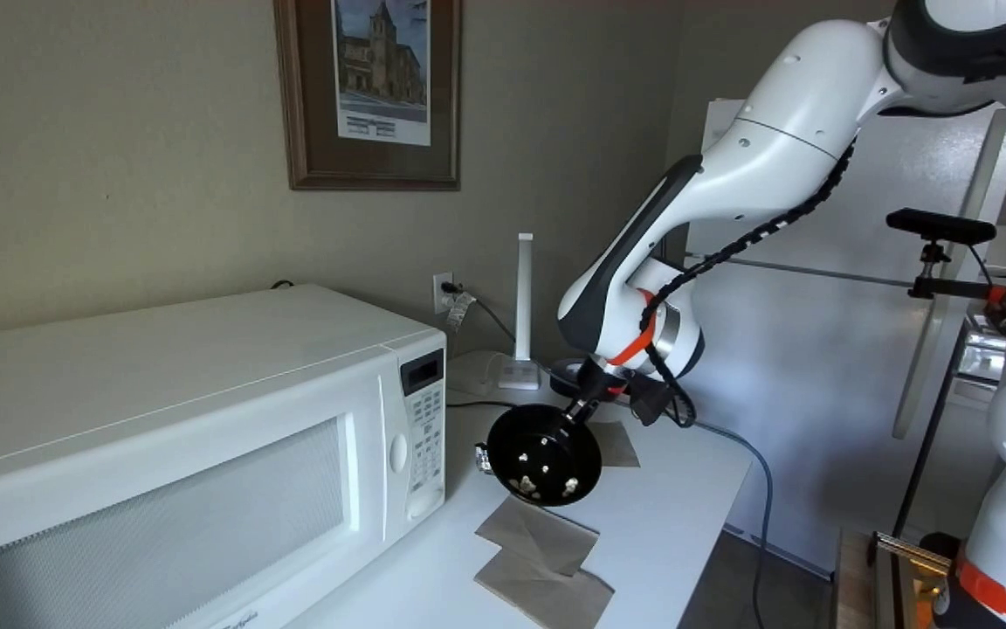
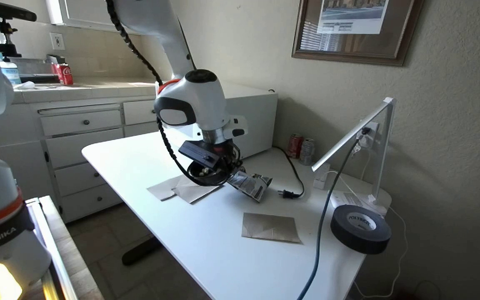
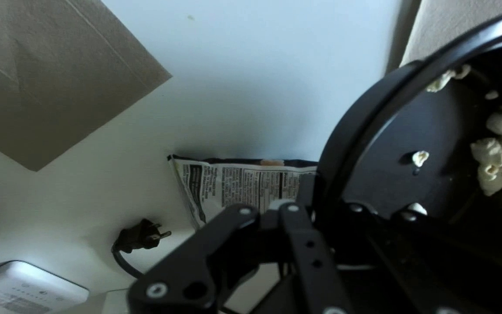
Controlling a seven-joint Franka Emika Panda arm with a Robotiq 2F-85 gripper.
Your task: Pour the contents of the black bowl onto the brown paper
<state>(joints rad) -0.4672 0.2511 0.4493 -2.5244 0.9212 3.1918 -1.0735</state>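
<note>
Wrist view: gripper [image 3: 325,213] clamped on the rim of the black bowl [image 3: 447,131], which is tilted and holds popcorn [image 3: 490,159]. In both exterior views, the bowl hangs above the table [image 2: 231,258], partly masking two overlapping brown paper sheets [image 1: 538,537] near the table's long free edge; a third sheet [image 2: 271,228] lies apart.

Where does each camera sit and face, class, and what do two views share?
An exterior view: microwave end of the table, facing the lamp; arm at picture right.
An exterior view: tape end, facing the drawers; arm at picture left.
Wrist view: on the arm, facing down at the black bowl and popcorn; fingers show.
Both exterior views share the framed picture, arm and black bowl.
</note>
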